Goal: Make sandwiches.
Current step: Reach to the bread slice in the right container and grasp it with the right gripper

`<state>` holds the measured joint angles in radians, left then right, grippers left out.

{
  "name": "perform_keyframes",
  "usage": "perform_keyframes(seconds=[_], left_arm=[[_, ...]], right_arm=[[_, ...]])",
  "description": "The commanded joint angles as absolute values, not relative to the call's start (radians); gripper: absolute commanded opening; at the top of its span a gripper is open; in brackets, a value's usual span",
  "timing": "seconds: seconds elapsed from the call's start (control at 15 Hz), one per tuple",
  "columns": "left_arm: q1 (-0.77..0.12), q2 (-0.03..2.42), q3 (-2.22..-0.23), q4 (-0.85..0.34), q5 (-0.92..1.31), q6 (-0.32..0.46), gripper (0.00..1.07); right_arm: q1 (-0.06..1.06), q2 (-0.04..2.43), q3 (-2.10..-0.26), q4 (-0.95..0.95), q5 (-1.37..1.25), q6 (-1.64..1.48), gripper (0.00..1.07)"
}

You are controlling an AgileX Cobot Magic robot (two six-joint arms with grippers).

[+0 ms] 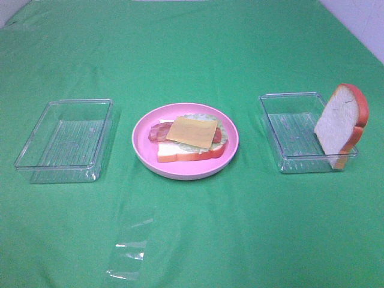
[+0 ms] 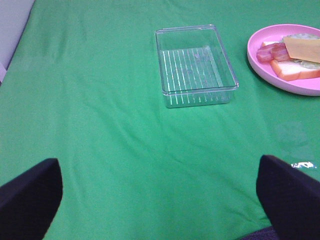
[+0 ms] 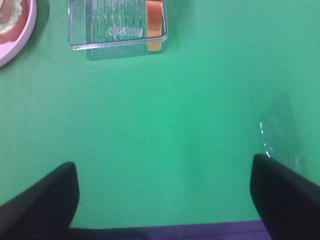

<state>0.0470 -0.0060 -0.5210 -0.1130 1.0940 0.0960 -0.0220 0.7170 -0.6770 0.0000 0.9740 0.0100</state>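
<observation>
Pink plate [image 1: 144, 157] mid-cloth holds open sandwich [image 1: 191, 137], cheese on top. Last bread slice [image 1: 339, 123] leans in tray [image 1: 282, 120] right of plate. Both grippers [image 2: 160, 200] [image 3: 165, 200] wide open, empty. Grab slice by crust edges, lay flat over cheese, corners aligned.

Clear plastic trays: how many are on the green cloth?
2. One clear tray sits left of the pink plate and holds nothing; the other tray sits right of it, with a bread slice leaning upright in it.

Green-clothed worktop [image 1: 192, 48] bearing two clear trays, left [image 1: 65, 141] and right [image 1: 300, 135], a pink plate [image 1: 185, 141] between, and clear film [image 1: 129, 246] in front.
</observation>
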Motion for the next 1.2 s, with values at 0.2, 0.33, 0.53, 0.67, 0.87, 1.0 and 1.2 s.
perform_keyframes(seconds=[0.2,0.33,0.53,0.67,0.87,1.0,1.2], left_arm=[[0.043,-0.022,-0.521,-0.114,1.079,0.090,0.98],[0.043,-0.022,-0.521,-0.114,1.079,0.090,0.98],[0.043,-0.022,-0.521,-0.114,1.079,0.090,0.98],[0.043,-0.022,-0.521,-0.114,1.079,0.090,0.98],[0.043,-0.022,-0.521,-0.114,1.079,0.090,0.98],[0.043,-0.022,-0.521,-0.114,1.079,0.090,0.98],[0.043,-0.022,-0.521,-0.114,1.079,0.090,0.98]], right_arm=[[-0.021,1.195,-1.031,0.026,1.035,0.007,0.87],[-0.021,1.365,-1.181,0.033,1.080,0.000,0.87],[-0.021,1.579,-1.375,0.069,1.154,-0.046,0.87],[-0.021,1.649,-1.431,0.092,1.153,-0.046,0.87],[-0.021,1.786,-1.514,0.086,1.143,-0.044,0.87],[-0.021,1.866,-1.553,0.047,1.143,-0.029,0.87],[-0.023,1.925,-1.574,0.041,1.139,-0.029,0.87]])
